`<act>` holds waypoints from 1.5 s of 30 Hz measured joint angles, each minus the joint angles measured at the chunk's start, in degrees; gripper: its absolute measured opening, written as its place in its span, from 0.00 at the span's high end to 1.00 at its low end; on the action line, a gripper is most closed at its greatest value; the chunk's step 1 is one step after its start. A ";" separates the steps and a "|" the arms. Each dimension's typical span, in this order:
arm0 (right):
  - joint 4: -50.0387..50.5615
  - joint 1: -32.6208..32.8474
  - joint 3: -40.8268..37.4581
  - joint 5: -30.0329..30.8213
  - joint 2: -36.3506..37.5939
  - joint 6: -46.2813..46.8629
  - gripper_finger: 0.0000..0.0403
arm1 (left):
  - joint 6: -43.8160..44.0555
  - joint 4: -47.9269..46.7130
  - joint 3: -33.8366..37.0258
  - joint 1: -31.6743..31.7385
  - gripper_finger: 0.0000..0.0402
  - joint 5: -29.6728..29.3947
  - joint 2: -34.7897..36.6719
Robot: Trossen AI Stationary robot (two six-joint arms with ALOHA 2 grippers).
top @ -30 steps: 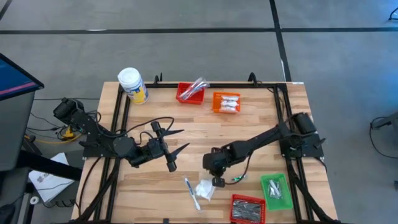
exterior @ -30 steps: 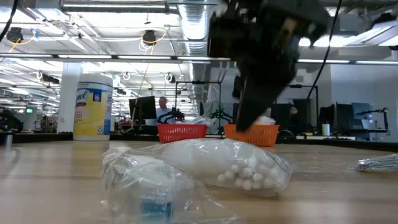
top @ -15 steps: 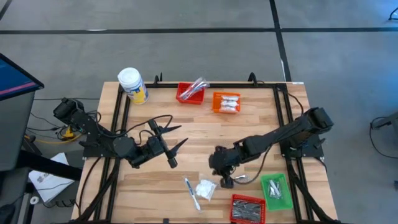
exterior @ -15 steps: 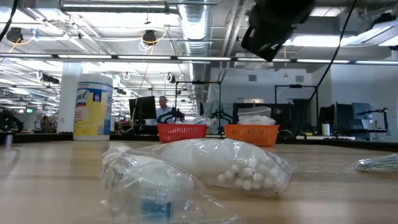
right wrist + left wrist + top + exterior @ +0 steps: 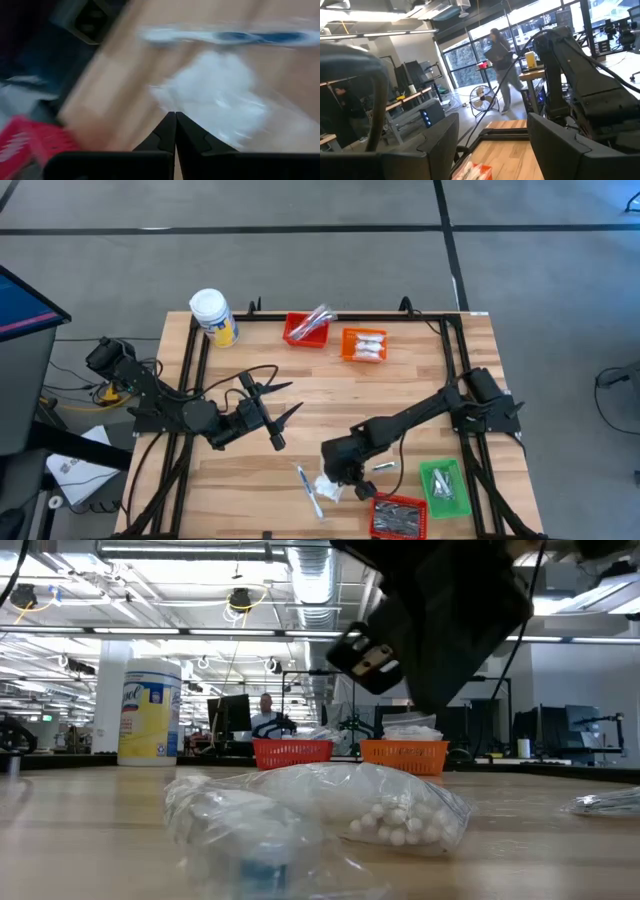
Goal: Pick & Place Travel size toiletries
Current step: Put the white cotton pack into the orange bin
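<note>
A clear-wrapped white packet (image 5: 328, 486) and a slim white-and-blue toothbrush (image 5: 308, 490) lie flat on the table near its near edge. In the low view the packet (image 5: 355, 802) shows small white beads inside, and a second clear packet (image 5: 238, 835) lies in front of it. My right gripper (image 5: 336, 471) hangs just over the white packet (image 5: 225, 95), fingers shut and pointing down at the packet's edge. The toothbrush (image 5: 235, 36) lies just beyond it. My left gripper (image 5: 277, 406) waits open above the table's left middle, fingers (image 5: 492, 140) spread wide. My right gripper (image 5: 175, 118) points its shut fingertips down at the edge of the white packet. The picture is blurred, so I cannot tell whether they touch it.
A red basket (image 5: 306, 330) and an orange basket (image 5: 363, 345) with packets stand at the far edge. A green basket (image 5: 443, 483) and a red basket (image 5: 398, 515) sit at the near right corner. A white-lidded yellow jar (image 5: 213, 317) is at the far left. A small item (image 5: 383, 466) lies right of the gripper.
My right gripper has swung toward the table's near edge, first slightly right and upward, then left and down to just over the white packet. The left arm has kept still.
</note>
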State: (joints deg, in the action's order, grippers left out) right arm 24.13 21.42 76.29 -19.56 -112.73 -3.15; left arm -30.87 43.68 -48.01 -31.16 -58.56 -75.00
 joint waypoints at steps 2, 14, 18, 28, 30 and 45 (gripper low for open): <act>0.99 -0.58 2.84 -4.86 -2.23 -2.42 1.00 | 0.10 0.14 0.00 0.00 0.44 0.41 0.00; 8.26 -5.35 8.81 -11.85 -9.64 -6.90 1.00 | 0.24 0.07 0.02 -0.31 0.44 -0.40 0.00; 8.27 -5.99 8.97 -3.18 -9.39 -3.58 1.00 | 0.24 0.05 0.02 -0.31 0.44 -0.37 0.00; 12.44 -4.44 8.93 25.24 -7.48 6.24 1.00 | 0.07 0.06 0.02 -0.28 0.44 -0.35 0.00; 14.83 -3.82 8.81 29.29 -6.02 8.60 1.00 | 0.07 0.04 0.02 -0.28 0.44 -0.35 0.00; 15.88 1.79 7.23 34.77 5.93 11.21 1.00 | 0.07 0.03 0.00 -0.26 0.44 -1.41 0.00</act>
State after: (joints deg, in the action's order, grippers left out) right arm 40.01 23.21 83.52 15.21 -106.80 8.06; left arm -30.81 43.72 -48.01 -31.42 -59.97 -75.00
